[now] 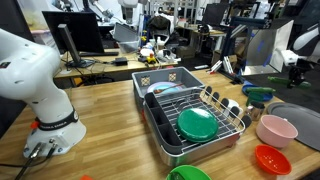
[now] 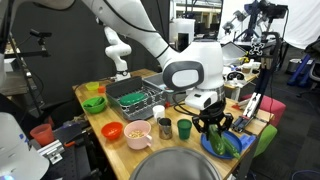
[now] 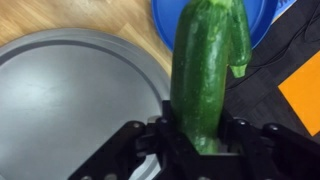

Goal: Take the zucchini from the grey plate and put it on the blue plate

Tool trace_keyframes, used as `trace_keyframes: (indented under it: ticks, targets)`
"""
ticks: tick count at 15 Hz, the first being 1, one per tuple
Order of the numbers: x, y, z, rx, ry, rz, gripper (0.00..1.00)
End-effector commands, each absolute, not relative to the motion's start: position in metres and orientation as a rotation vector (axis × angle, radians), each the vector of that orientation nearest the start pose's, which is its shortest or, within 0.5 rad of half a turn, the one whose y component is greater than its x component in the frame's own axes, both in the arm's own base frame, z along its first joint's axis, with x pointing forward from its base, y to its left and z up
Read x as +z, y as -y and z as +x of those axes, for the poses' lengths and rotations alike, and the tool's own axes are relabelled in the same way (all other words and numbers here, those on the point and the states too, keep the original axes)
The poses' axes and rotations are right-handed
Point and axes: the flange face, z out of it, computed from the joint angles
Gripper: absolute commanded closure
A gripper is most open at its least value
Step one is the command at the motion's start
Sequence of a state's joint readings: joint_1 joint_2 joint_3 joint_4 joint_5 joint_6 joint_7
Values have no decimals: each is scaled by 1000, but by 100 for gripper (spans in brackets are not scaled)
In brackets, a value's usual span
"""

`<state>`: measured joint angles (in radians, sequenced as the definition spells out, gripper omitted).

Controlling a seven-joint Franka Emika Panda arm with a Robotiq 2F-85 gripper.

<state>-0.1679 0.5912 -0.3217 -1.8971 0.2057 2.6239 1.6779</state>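
My gripper (image 3: 200, 138) is shut on the zucchini (image 3: 205, 70), a slim dark green piece that sticks out from between the fingers. In the wrist view the grey plate (image 3: 70, 100) lies below and to the left, and the blue plate (image 3: 162, 25) shows at the top, under the zucchini's far end. In an exterior view the gripper (image 2: 211, 124) hangs over the blue plate (image 2: 212, 151) with the zucchini (image 2: 223, 141) low above it. The grey plate (image 2: 180, 166) is beside it at the bottom edge. The gripper also shows in the other exterior view with the grey plate (image 1: 300, 122).
A dish rack (image 2: 135, 97) holding a green plate (image 1: 196, 124) stands on the wooden table. Cups (image 2: 164, 127) and a pink bowl (image 2: 112, 131) stand near the grey plate. A pink bowl (image 1: 277, 130) and a red bowl (image 1: 272, 158) also show. The table edge and cables are close to the blue plate.
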Motion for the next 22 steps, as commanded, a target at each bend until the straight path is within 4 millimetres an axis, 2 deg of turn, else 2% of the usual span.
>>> trace_keyframes:
  ticks: [1,4,9,14,22]
  targets:
    - [210,302,608,-393,-2756,-1442,82]
    - [195,302,630,-430,-2732,-1532,82]
    - [168,301,651,-459,-2700,-1607,82]
    - [139,293,655,-397,-2684,-1740,82]
    - [119,281,652,-334,-2645,-1904,82]
